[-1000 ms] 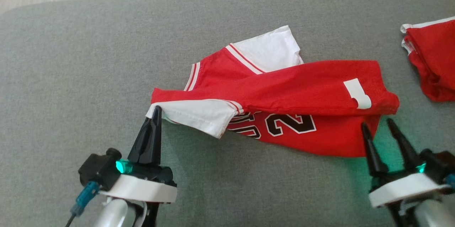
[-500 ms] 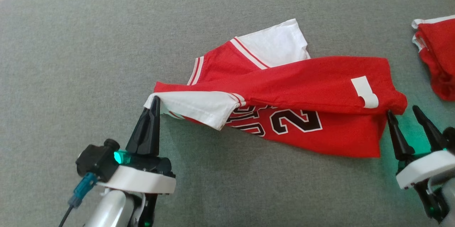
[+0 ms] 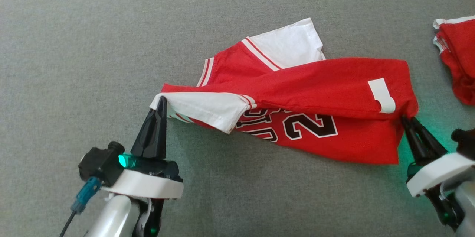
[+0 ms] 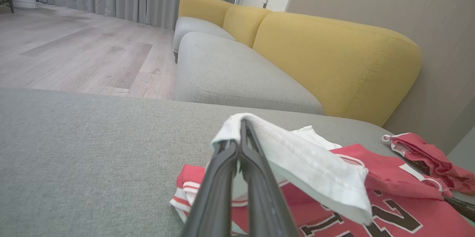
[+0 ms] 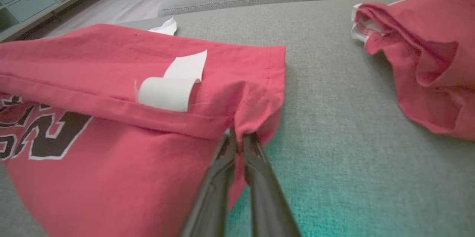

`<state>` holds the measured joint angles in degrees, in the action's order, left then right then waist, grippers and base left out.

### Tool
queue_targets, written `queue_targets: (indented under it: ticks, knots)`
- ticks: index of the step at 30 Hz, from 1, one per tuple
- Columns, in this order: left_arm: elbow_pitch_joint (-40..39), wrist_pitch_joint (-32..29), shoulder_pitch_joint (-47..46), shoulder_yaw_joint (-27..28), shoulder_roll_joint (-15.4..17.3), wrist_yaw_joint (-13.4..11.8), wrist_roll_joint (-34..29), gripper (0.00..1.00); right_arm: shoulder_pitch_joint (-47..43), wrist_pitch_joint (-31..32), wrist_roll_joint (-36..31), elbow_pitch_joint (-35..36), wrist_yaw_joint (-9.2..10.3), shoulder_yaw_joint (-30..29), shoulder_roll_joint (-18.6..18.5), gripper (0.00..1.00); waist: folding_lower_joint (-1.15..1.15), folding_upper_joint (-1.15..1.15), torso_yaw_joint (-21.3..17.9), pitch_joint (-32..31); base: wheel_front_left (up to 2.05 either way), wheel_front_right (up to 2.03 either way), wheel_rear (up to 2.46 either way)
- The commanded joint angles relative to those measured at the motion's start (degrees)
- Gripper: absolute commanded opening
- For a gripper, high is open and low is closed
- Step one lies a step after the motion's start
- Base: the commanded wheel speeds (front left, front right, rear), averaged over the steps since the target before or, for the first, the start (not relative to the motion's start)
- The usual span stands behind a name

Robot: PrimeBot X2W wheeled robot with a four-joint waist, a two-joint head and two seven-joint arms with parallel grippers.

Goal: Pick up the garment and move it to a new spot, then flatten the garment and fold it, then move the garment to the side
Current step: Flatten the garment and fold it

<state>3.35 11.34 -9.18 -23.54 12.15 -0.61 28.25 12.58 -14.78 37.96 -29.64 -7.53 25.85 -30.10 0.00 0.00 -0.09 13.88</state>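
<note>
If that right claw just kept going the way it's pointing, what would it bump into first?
The red jersey: the right gripper pinches its corner, so it would push into that folded cloth; beyond, probably the grey sofa cushion.

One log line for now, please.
left gripper: shut on jersey sleeve | right gripper: closing on hem corner | jersey: crumpled, on cushion

Two garments are counted: one red-and-white fabric jersey with black numerals [image 3: 326, 88] between the claws, one crumpled red fabric garment [image 3: 458, 66] beyond the right gripper [image 3: 406, 120]. Two dark long-fingered grippers are counted, the left gripper [image 3: 162, 99] included.
</note>
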Motion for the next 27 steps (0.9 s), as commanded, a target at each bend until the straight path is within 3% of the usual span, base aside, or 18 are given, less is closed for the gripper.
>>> queue_targets:
  ticks: [1,7,14,22,27]
  knots:
    - [-1.62,0.11,-2.35,2.05,1.15,-0.59,0.09,0.0,1.12,-0.21,0.68,1.28,0.04,1.07,-2.64,0.0,0.0,0.0,-0.03,-0.11,0.0,0.0,0.0]
    - [-2.17,0.72,-3.0,2.57,2.24,-0.22,-0.14,0.0,0.99,-0.21,0.44,4.63,0.04,0.13,-4.53,0.0,0.0,0.0,-0.42,-2.1,0.0,0.0,0.0]
    - [-9.86,-1.09,-7.79,5.19,5.66,1.56,1.16,0.0,-0.17,-0.21,-1.87,16.32,0.04,-10.14,-7.56,0.0,0.0,0.0,-1.43,-6.7,0.0,0.0,0.0]
    - [-23.04,-9.81,-21.98,10.14,10.41,2.68,4.69,0.0,3.93,3.18,-5.38,34.35,0.04,-22.6,-12.54,0.0,0.0,0.0,-3.08,-9.86,0.0,0.0,0.0]
    - [-23.13,-14.55,-32.6,10.3,11.33,3.65,5.82,0.0,9.77,7.65,-7.15,39.19,0.04,-25.21,-13.58,0.0,0.0,0.0,-3.22,-9.93,0.0,0.0,0.0]
